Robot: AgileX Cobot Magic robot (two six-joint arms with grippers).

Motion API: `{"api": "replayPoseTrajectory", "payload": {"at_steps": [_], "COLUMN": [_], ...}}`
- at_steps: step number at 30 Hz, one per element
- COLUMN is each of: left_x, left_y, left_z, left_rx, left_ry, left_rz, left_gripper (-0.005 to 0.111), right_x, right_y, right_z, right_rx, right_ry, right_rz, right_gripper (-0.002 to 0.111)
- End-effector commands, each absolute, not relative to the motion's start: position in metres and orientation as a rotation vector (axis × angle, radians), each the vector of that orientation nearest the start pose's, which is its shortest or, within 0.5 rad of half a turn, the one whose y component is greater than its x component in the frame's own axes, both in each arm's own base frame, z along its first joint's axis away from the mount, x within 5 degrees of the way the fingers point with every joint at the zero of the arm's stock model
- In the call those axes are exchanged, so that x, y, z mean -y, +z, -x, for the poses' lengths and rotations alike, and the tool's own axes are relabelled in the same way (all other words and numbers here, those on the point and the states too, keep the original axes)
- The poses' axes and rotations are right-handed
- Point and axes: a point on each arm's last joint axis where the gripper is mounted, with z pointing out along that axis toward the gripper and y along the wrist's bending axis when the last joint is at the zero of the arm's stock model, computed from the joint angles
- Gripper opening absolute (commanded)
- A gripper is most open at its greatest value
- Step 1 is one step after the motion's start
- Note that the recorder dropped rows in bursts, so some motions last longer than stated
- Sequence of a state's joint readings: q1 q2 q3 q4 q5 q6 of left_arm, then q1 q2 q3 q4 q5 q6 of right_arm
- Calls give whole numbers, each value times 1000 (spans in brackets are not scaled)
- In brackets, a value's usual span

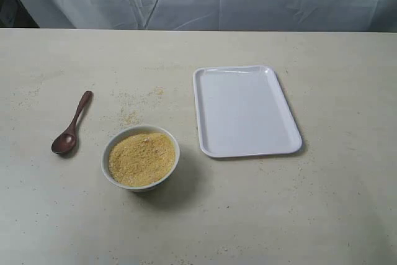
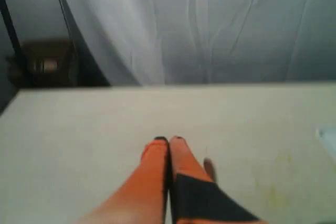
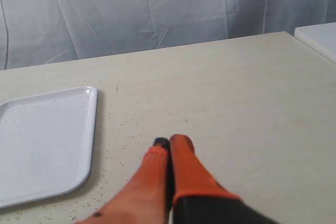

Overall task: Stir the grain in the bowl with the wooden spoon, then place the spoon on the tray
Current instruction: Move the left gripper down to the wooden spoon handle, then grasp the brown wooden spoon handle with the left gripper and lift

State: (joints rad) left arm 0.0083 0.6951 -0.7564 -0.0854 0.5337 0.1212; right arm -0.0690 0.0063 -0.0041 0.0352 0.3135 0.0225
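Exterior view: wooden spoon (image 1: 71, 125) lies on table (image 1: 310, 203), left of bowl (image 1: 107, 153), not touching | grain (image 1: 141, 158) mounded in bowl | tray (image 1: 245, 111) right of bowl, apart | left gripper (image 2: 169, 140) closed tight, holding nothing | right gripper (image 3: 169, 140) likewise closed, beside tray | blurry left wrist view: pale edge, perhaps tray

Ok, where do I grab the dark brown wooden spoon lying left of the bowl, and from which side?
I'd grip the dark reddish-brown wooden spoon by its slim handle near mid-length, coming straight down with the left end effector, closing across it. It lies flat on the pale table, apart from the cream round bowl.
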Motion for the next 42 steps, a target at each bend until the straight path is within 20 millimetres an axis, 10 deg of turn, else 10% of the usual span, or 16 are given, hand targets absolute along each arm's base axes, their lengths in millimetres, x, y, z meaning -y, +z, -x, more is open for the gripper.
{"api": "replayPoseTrajectory", "payload": {"at_steps": [1, 9, 14, 24, 42], "left_x": [-1, 42, 65, 74, 73], "left_y": [318, 205, 187, 158, 117], "left_z": [-224, -325, -345, -366, -376], "left_rx": [-2447, -2745, -2746, -2689, -2706], "left_ry": [40, -87, -98, -101, -48], "left_rz": [-114, -153, -223, -232, -297], "left_gripper": [0, 0, 3, 43, 44], "right_x": [3, 3, 3, 3, 3], "right_y": [186, 186, 186, 186, 186], "right_z": [-54, -54, -54, -54, -54], "right_rx": [-1786, -1786, -1786, -1786, -1786], "right_ry": [-6, -6, -6, -4, -4], "right_rz": [-102, -102, -102, -103, -103], "right_gripper": [-1, -1, -1, -1, -1]}}
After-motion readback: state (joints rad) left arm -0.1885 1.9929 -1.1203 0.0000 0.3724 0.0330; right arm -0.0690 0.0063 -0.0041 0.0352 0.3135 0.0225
